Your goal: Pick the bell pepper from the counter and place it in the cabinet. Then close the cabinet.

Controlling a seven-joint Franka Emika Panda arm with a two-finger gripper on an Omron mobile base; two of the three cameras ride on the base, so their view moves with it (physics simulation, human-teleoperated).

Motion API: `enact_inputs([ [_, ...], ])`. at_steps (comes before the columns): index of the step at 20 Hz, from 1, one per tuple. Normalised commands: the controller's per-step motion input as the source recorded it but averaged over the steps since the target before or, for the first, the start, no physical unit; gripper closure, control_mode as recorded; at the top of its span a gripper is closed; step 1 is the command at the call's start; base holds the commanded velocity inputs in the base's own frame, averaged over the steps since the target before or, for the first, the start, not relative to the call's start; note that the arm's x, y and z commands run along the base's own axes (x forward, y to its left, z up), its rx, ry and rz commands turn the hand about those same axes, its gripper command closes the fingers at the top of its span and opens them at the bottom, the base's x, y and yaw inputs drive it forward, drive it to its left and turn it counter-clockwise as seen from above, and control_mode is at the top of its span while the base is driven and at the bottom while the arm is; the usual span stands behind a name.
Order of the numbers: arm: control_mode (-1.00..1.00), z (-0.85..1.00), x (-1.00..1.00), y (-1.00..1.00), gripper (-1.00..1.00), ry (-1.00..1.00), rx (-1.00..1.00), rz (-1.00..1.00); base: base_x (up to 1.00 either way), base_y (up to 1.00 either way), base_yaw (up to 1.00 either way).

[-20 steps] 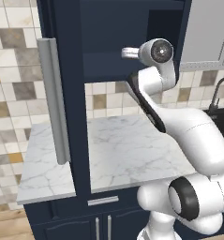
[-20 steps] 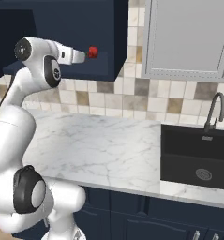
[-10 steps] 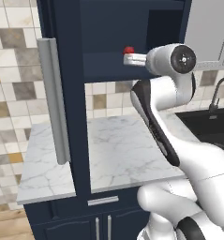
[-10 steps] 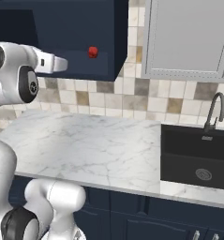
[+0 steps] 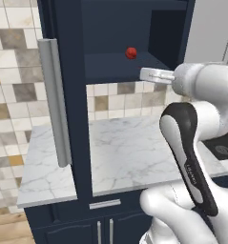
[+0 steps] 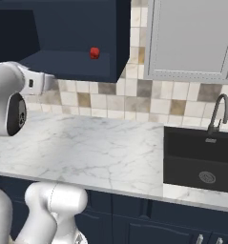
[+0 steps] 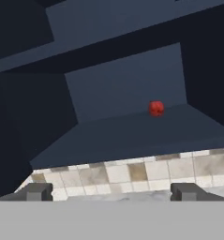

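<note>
Jaws spread wide and empty, the two dark tips far apart at the bottom of the hand view, nothing between them. The gripper (image 5: 146,74) sits in front of the open cabinet (image 5: 116,66), just below the level of its shelf lip, and the hand view looks straight into the dark interior. And there's the pepper (image 5: 130,53), a small red dot resting on the cabinet shelf, set well back from the front edge and apart from the gripper (same red dot in the right base view (image 6: 94,52) and the hand view (image 7: 156,108)). So the placing looks done; the marble surface (image 5: 134,152) below carries no pepper. The door (image 5: 72,95) is swung open at the left, its long silver handle (image 5: 56,100) facing out. The step in hand, by my read, is closing up: the arm needs to get around to the outer face of that door and push it shut without clipping the shelf edge.
</note>
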Motion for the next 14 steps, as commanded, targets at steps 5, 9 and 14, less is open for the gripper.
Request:
enact_inputs([
  [5,-1.0,0.0,-1.0,0.32,-1.0,-0.11,0.0,0.1,0.0,0.0,0.0],
  [9,-1.0,0.0,-1.0,0.38,-1.0,-0.02,0.0,0.08,0.0,0.0,0.0],
  [14,-1.0,0.08,-1.0,0.37,-1.0,0.02,-0.01,0.04,0.0,0.0,0.0],
])
